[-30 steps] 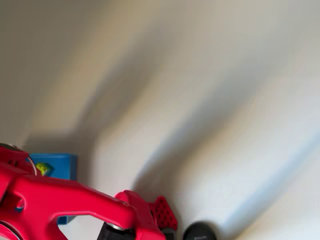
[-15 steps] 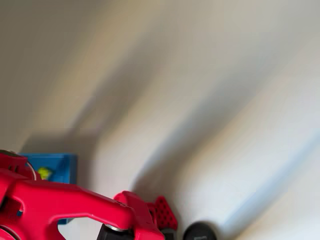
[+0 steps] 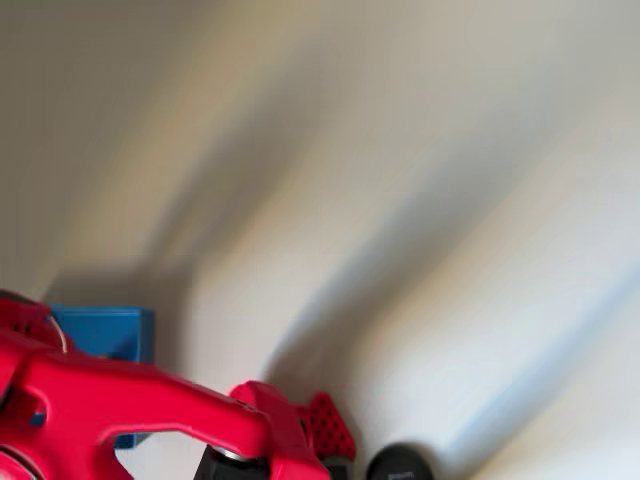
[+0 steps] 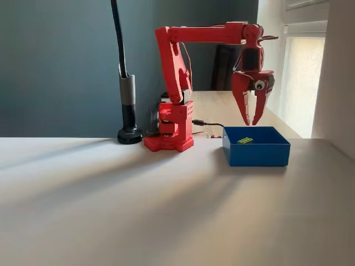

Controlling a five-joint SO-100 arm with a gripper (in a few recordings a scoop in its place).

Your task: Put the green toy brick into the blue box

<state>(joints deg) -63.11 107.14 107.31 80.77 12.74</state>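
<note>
Gripper hangs above blue box, fingers nearly shut, empty. Green toy brick lies inside box near back wall; drop looks done. Red arm clear of worktop.

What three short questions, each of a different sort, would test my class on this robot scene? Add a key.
1. True or false: the green toy brick lies inside the blue box.
2. The gripper is: A) nearly shut above the box, B) shut on the brick, C) resting on the table.
3. Fill in: the arm's colour is ___.

Key: 1 true; 2 A; 3 red.
</note>
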